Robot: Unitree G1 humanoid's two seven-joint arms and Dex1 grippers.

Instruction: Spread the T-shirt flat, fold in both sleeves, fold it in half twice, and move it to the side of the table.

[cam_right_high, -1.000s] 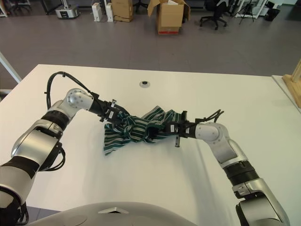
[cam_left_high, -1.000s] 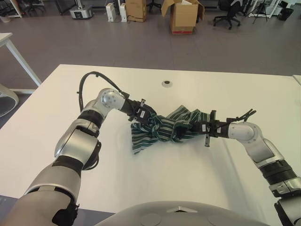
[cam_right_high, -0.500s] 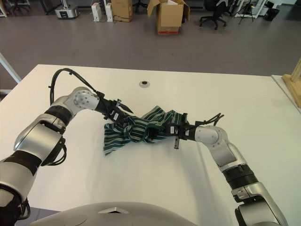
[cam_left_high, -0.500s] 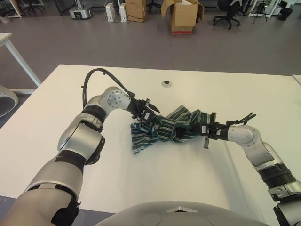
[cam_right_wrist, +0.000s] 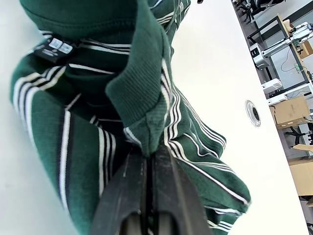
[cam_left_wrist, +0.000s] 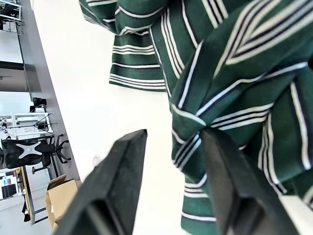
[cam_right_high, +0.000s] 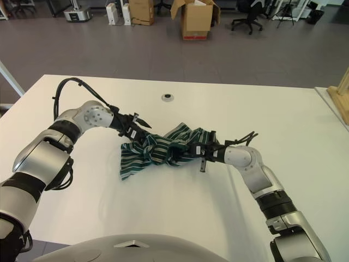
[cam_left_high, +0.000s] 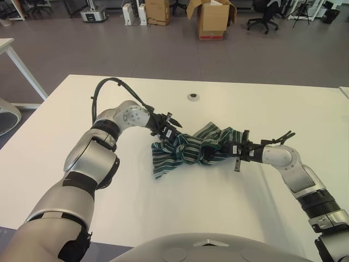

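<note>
In the left eye view, the shirt point(cam_left_high: 188, 150) lies bunched in a twisted heap near the middle of the table point(cam_left_high: 109, 191). We judge that it is not yet spread flat, and that both sleeves, both halvings and the move aside are all left to do. The left gripper point(cam_left_high: 172, 132) is at the heap's left end and the right gripper point(cam_left_high: 222, 150) at its right end. On the floor behind stands an open box point(cam_left_high: 211, 22) with something pale inside; we cannot tell what.

In the right eye view, the heap sits well away from every table edge.

In the left wrist view, the fingers point(cam_left_wrist: 120, 181) stand apart. Striped cloth edges into the gap, but nothing is clamped.

In the right wrist view, the fingers point(cam_right_wrist: 131, 196) are pressed together on a ribbed fold of the shirt.
</note>
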